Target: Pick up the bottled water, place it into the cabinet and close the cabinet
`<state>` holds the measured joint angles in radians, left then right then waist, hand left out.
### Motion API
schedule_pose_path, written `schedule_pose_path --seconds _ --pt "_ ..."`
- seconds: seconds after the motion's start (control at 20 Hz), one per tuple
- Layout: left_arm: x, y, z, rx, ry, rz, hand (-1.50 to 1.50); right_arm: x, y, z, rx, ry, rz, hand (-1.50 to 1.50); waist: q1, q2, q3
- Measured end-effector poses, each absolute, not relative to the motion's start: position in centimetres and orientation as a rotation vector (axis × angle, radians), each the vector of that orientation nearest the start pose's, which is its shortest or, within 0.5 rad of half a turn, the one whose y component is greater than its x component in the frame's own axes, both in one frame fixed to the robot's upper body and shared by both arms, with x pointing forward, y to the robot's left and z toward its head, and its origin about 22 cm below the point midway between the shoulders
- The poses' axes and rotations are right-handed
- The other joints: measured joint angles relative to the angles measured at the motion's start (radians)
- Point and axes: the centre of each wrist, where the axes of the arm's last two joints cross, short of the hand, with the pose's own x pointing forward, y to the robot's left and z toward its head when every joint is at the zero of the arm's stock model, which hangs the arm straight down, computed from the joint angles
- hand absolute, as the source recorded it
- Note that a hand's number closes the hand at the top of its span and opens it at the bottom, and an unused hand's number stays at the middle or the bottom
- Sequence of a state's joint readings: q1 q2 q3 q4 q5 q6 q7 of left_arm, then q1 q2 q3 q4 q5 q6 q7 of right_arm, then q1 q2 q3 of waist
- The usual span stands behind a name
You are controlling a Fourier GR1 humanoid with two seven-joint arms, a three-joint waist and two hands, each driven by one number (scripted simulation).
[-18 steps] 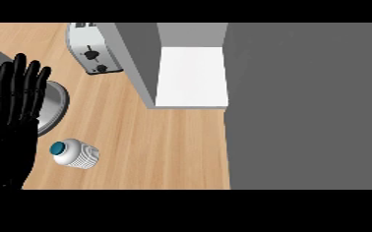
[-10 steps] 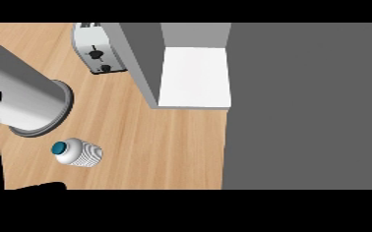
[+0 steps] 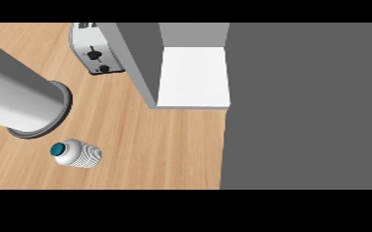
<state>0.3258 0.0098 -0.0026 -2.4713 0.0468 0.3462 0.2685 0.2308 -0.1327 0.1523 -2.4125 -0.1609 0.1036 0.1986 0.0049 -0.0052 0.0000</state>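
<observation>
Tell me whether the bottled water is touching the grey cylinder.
Apart. The head view shows a strip of bare wooden counter between the bottled water and the base of the grey cylinder.

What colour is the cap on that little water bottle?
Teal, on a white ribbed bottled water standing on the wooden counter; the head view shows it.

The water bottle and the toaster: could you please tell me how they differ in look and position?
The water bottle is white, ribbed and teal-capped; the toaster is silvery with black knobs. The bottle stands apart in the open; the toaster sits right beside the cabinet. Both rest on the wooden counter.
</observation>
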Motion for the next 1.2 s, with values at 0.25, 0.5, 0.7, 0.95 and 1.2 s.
schedule_pose_path --seconds 0.25,0.5,0.7,0.95,1.2 --pt "11.5 23.4 14.8 0.202 -1.807 0.500 -1.50 13.4 -22.0 15.6 0.244 -1.945 0.207 -1.50 -0.003 0.001 0.000" --pt "11.4 22.7 14.8 0.184 -1.761 0.518 -1.50 13.4 -21.2 16.2 0.260 -1.929 0.198 -1.50 -0.002 0.002 0.001" --pt "11.2 22.2 14.7 0.177 -1.732 0.526 -1.50 13.2 -20.8 16.7 0.259 -1.922 0.193 -1.50 -0.003 0.001 0.001" --pt "11.3 21.9 14.8 0.182 -1.725 0.529 -1.50 13.0 -20.4 17.1 0.258 -1.916 0.193 -1.50 -0.008 0.001 0.001" --pt "11.6 22.0 15.0 0.204 -1.733 0.537 -1.50 13.0 -19.8 17.5 0.271 -1.915 0.173 -1.50 -0.008 0.001 0.001"
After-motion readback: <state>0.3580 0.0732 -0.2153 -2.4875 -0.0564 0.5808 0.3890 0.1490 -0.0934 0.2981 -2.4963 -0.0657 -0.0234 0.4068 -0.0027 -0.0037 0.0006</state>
